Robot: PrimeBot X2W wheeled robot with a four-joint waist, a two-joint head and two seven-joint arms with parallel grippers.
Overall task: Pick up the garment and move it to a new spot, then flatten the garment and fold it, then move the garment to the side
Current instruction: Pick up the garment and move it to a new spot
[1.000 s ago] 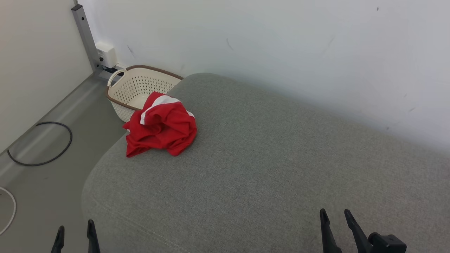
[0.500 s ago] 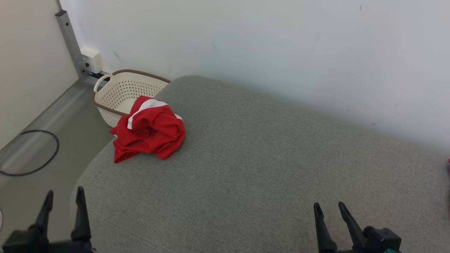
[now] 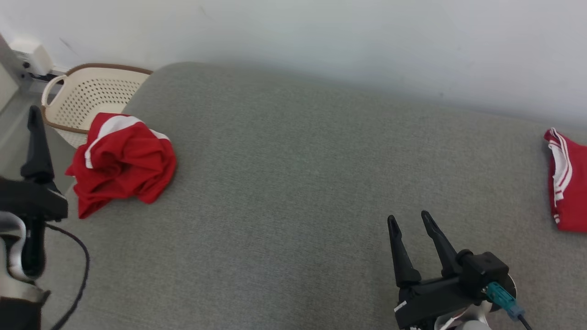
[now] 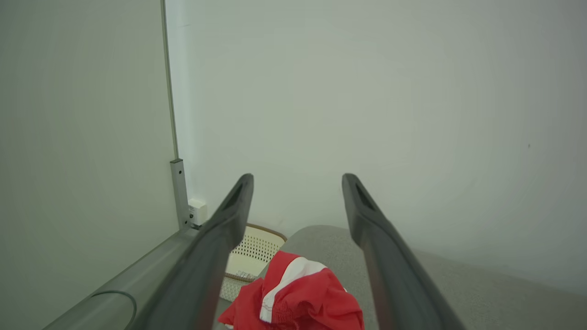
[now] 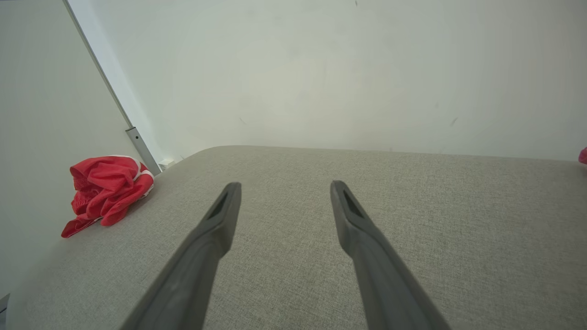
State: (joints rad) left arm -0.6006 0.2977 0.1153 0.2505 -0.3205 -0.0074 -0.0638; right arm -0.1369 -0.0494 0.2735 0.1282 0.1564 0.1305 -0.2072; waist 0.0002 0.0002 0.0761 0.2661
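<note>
Head view, read from left to right. At the far left edge one dark finger [image 3: 34, 137] of the left gripper [image 4: 297, 179] points up the frame above its black body, and a black cable [image 3: 84, 270] loops below it. In the left wrist view this claw is released, its two fingers spread wide with nothing between them. In the upper left of the head view a cream perforated basket [image 3: 87, 91] with a brown rim stands beside the end of a grey cushioned surface [image 3: 293, 151]. In the left wrist view the basket stands on the floor in the corner. Just right of the basket, at the left end of the cushion, lies the crumpled red garment [image 3: 124, 160], bunched into a heap with a white band showing on its upper folds. Its upper edge overlaps the basket in this view; whether the two touch cannot be told. Neither gripper touches the garment. The middle of the cushion is bare cloth, and a white wall [image 3: 321, 32] runs behind it. In the lower right, the right gripper [image 3: 408, 217] hangs over the cushion, well apart from the garment. It is likewise released, with fingers parted and only bare cloth beyond them in the right wrist view. At the right edge a second red garment [image 3: 571, 192] with white stripes lies flat on the cushion.
</note>
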